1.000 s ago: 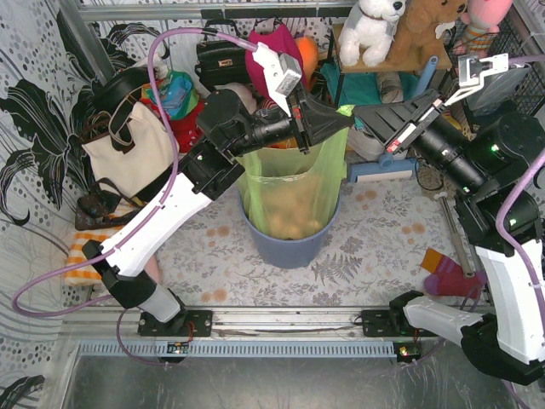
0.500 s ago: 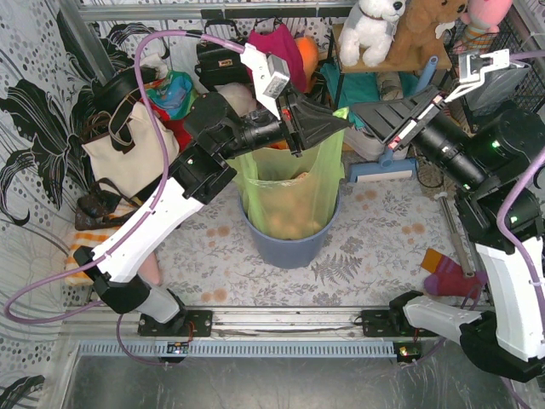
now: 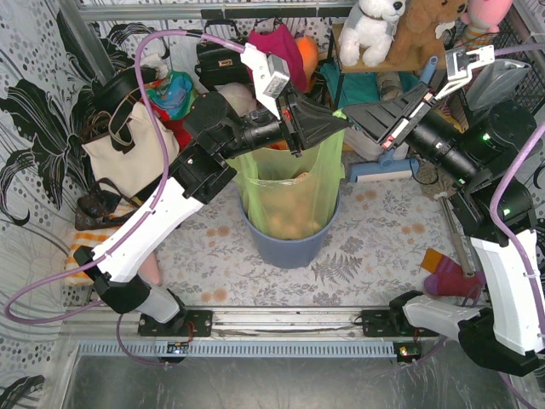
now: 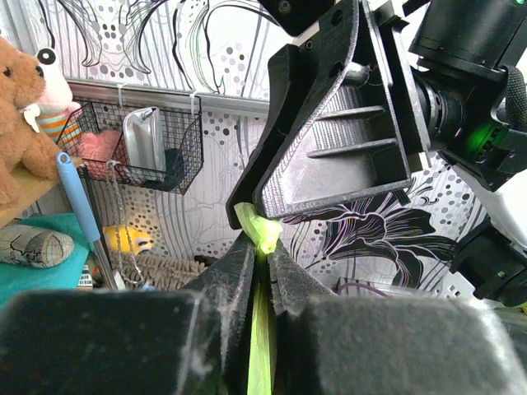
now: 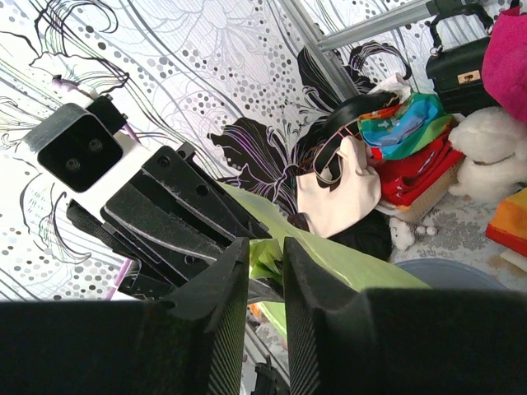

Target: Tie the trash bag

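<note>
Right gripper (image 5: 265, 251) edged leftward; left gripper (image 4: 262, 251) pinches 1 trash bag (image 3: 289, 192); right's grip unclear.

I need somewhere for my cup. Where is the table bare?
Bare tabletop lies between the blue bin and the near rail, and right of the bin toward the colourful cloth. Crowded: plush toys and a black handbag at the back, a cream tote bag at the left.
</note>
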Tool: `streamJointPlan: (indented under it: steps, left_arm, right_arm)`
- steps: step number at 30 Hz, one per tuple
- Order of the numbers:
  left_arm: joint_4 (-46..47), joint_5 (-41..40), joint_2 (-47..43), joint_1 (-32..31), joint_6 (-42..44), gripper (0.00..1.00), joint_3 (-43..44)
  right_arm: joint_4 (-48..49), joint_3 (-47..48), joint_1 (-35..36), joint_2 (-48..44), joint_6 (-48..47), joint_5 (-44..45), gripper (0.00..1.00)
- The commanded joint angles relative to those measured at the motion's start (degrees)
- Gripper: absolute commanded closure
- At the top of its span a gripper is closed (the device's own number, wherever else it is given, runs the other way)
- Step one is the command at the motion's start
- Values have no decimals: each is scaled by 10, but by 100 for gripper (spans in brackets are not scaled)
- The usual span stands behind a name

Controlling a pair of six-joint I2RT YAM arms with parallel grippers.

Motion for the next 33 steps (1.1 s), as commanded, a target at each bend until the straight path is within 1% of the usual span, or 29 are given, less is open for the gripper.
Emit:
streamJointPlan:
  steps: [1,3,4,5,7,11,12,14,16,18,21,22,25,26,27,29,30,32,33]
  left_arm:
    - [32,7,1,2,-6,84,10]
    - [32,8,1,2,-7,84,11]
    - [32,8,1,2,-7,84,10]
    - [31,8,1,2,-7,84,10]
    - [31,7,0,2,-7,79,10]
    - [26,-14,-15,2,-6,58,7]
    - [24,-17,-21,2,-6,57,7]
    - [24,-19,-30,2,-7,56,6]
    - [27,-18,-38,2,-8,59,6]
    - [26,-17,-44,2,-7,64,6]
    - [17,-24,-49,2,-4,75,9]
    - [14,-25,-50,2,-3,77,10]
    - [-3,-35,-52,2,0,78,16]
    - [-11,-39,-51,2,1,78,20]
    - [-20,-42,-51,2,0,75,25]
    - [-37,-47,-45,2,-3,64,37]
    - [-48,-47,-41,2,-6,61,45]
    - [-69,-44,-30,2,-14,58,59]
    - [-76,-42,-26,2,-20,57,64]
  right_arm:
    - [22,10,0,4,9,-16,79]
    - [24,10,0,4,10,-15,84]
    - [25,10,0,4,9,-13,90]
    - [26,9,0,3,8,-11,100]
    - [28,8,0,-1,5,-4,100]
    - [35,8,0,-5,-3,4,100]
    - [35,9,0,-6,-6,6,100]
    - [34,9,0,-6,-7,9,100]
    - [35,8,0,-5,-7,9,100]
    - [35,7,0,-5,-6,7,100]
    - [37,4,0,-6,-5,8,100]
    - [37,4,0,-7,-4,7,100]
    - [35,5,0,-9,-4,6,100]
    - [33,5,0,-10,-5,7,100]
    - [31,5,0,-12,-6,7,100]
    - [25,5,0,-17,-9,12,100]
    - [23,4,0,-19,-11,17,100]
    - [16,1,0,-28,-15,28,100]
    - [12,1,0,-31,-16,33,93]
